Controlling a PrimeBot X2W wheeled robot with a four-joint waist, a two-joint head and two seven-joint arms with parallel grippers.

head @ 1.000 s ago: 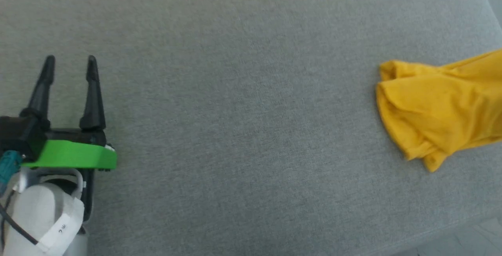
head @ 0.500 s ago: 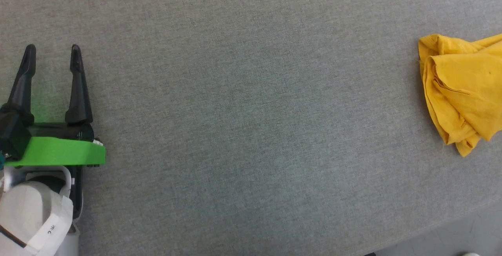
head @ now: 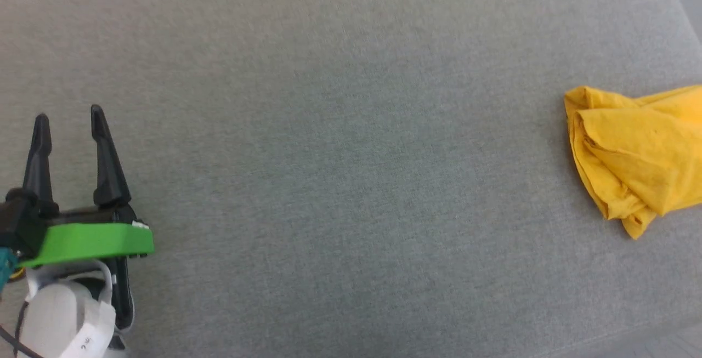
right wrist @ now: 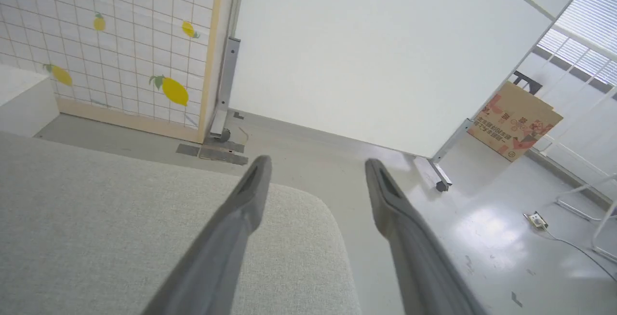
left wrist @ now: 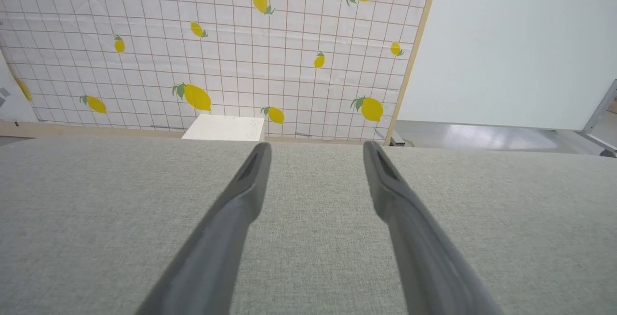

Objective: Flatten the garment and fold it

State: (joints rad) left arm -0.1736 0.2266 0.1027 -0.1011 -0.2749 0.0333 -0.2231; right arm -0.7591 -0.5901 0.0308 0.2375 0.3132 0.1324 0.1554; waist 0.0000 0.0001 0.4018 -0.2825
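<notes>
At far right the garment [head: 636,155] lies bunched. Left gripper [head: 69,115] and right gripper [right wrist: 318,163] gape empty. Advise seizing separate hems, then spreading outward.

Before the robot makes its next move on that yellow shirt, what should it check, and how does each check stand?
1. Is the left gripper open and empty: ok, its jaws stand apart over the gray padded surface.
2. Is the right gripper open and empty: ok, nothing lies between its fingers.
3. Is the yellow T-shirt lying flat: not ok, it is bunched in a heap.
4. Is the whole T-shirt in the head view: not ok, it runs off the right edge.
5. Is the left gripper close to the T-shirt: not ok, it is far across the surface.
6. Which side of the T-shirt faces up: cannot tell from the folds.
</notes>
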